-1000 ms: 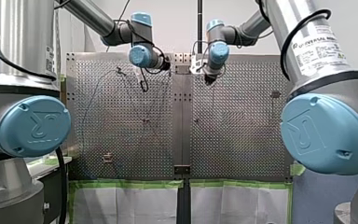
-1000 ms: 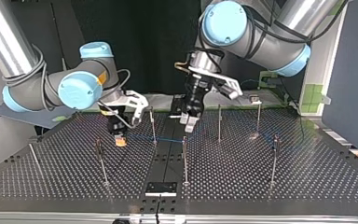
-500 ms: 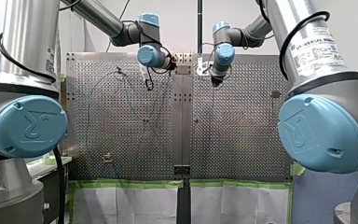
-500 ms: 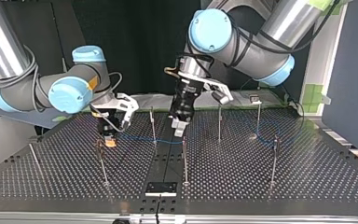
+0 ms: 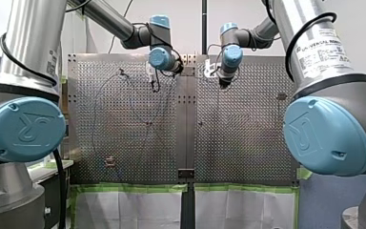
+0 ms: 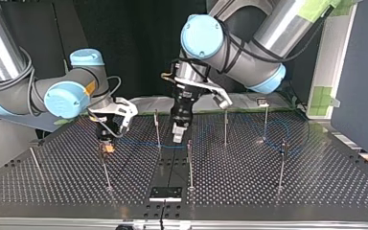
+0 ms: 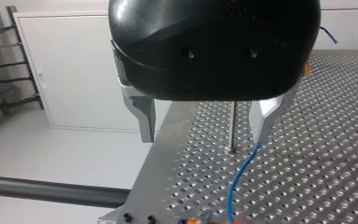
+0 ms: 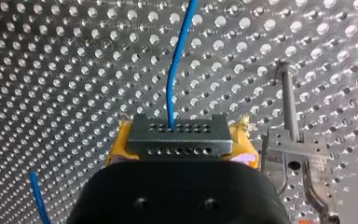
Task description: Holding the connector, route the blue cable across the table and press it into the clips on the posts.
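Front view: both jaws hanging over the far counter (image 5: 248,143), too small to read.
Top view: right jaws sitting just beside a post (image 6: 104,167), blue cable (image 6: 143,142) running sideways to left jaws.
Left wrist view: left jaws gaping apart, cable brushing one finger (image 7: 263,116).
Right wrist view: right jaws clamping connector (image 8: 173,135), clip (image 8: 294,156) just beside, its mouth hidden.

Top view: your right gripper (image 6: 108,146) has carried the connector (image 8: 176,136) toward the view's left, from roughly midway between two posts to just beside the top of the post (image 6: 104,165) on that side. Your left gripper (image 6: 177,135) has gone the same way and now hangs over the dark middle strip (image 6: 165,165), with its arm swung further left and lower into the view. The blue cable (image 6: 141,142) strung between them has shifted left with them, and its slack at the view's right now curls in a plainer loop.
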Action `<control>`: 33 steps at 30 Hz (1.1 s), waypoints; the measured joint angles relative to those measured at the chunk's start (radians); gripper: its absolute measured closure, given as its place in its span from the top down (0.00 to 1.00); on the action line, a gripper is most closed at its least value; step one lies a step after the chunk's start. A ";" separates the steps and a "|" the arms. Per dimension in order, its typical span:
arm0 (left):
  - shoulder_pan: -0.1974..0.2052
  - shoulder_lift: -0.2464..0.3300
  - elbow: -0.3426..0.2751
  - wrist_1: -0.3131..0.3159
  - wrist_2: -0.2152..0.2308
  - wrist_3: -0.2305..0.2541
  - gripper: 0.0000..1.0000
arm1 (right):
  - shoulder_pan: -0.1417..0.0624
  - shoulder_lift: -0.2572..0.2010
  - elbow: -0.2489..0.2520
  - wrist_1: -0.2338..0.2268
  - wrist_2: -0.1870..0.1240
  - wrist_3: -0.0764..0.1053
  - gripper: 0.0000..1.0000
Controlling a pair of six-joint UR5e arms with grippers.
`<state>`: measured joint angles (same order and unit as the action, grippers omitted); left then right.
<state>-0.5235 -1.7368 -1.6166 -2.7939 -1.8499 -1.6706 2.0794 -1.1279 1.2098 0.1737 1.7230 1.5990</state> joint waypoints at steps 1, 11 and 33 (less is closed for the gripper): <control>-0.005 -0.007 0.007 -0.003 -0.007 0.007 1.00 | -0.001 0.000 0.000 0.000 0.000 0.000 0.00; -0.037 -0.088 0.065 0.006 -0.086 0.082 1.00 | -0.010 0.000 0.006 -0.001 0.000 -0.002 0.00; -0.066 -0.214 0.207 -0.006 -0.242 0.139 1.00 | -0.016 0.001 0.017 -0.005 -0.010 -0.003 0.00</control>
<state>-0.5893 -1.9511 -1.4101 -2.7996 -2.0917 -1.5319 2.0634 -1.1273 1.2265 0.1686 1.7135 1.5959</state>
